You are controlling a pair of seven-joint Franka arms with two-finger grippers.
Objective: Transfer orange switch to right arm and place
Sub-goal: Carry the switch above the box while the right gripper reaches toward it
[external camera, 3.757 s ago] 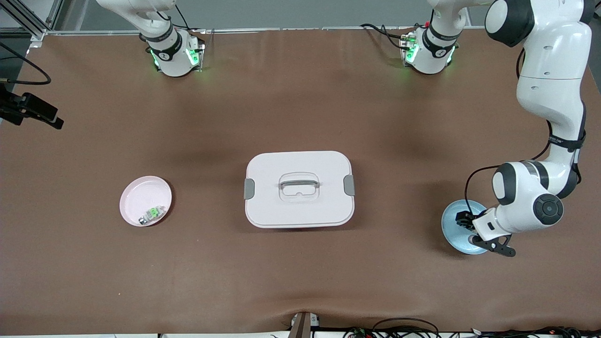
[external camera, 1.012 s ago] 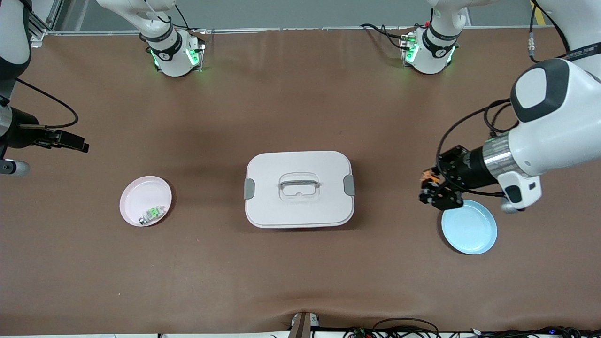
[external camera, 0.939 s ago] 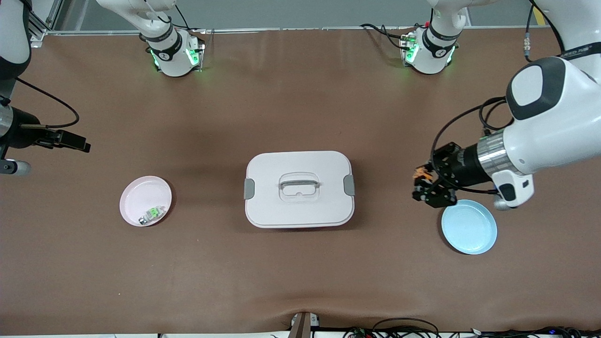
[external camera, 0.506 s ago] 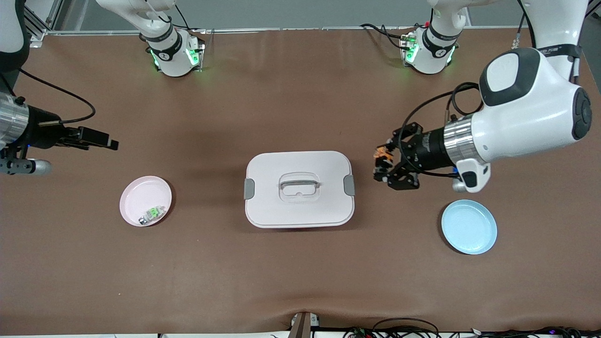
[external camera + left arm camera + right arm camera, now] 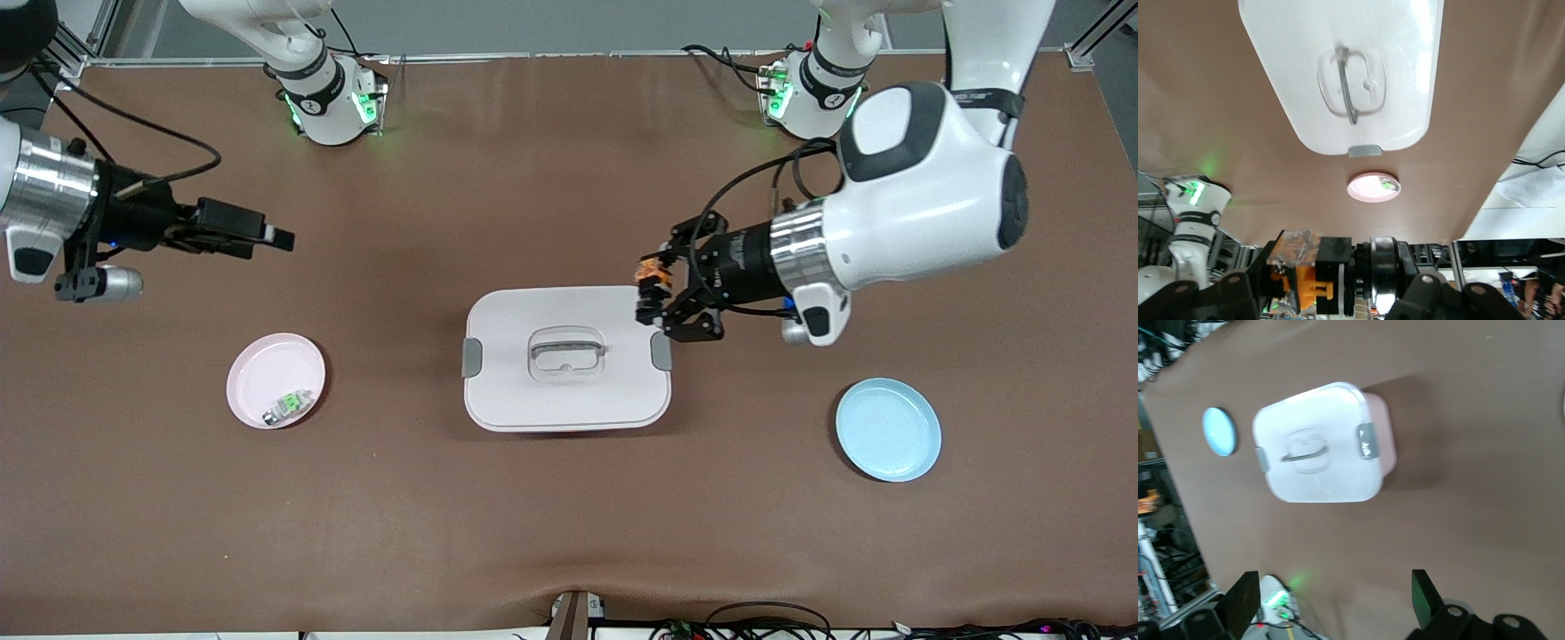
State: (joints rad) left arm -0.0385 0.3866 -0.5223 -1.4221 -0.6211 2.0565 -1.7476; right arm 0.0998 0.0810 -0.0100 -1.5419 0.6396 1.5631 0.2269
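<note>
1. Landmark is the white lidded box (image 5: 566, 357) mid-table. The left gripper (image 5: 652, 289) is clamped tight on the orange switch (image 5: 651, 269), in the air over the box's edge at the left arm's end of the table. So the switch is off the table, pinched in those fingers.
2. The right gripper (image 5: 267, 236) has its jaws spread wide with nothing in them, hovering well away from the box toward the right arm's end of the table. It's pointed toward the box.
3. Biggest risk imo: the bare part of the switch is right between the left fingers. There's plenty for the right gripper to grab, but the 2 sets of fingers could knock together.
4. If the left lets go before the right has a solid pinch, the switch drops onto the box lid and likely rolls off.
5. The pink dish (image 5: 276, 392) already holds a silver-and-green switch (image 5: 289, 405), so a sloppy placement there could bump it.
</note>
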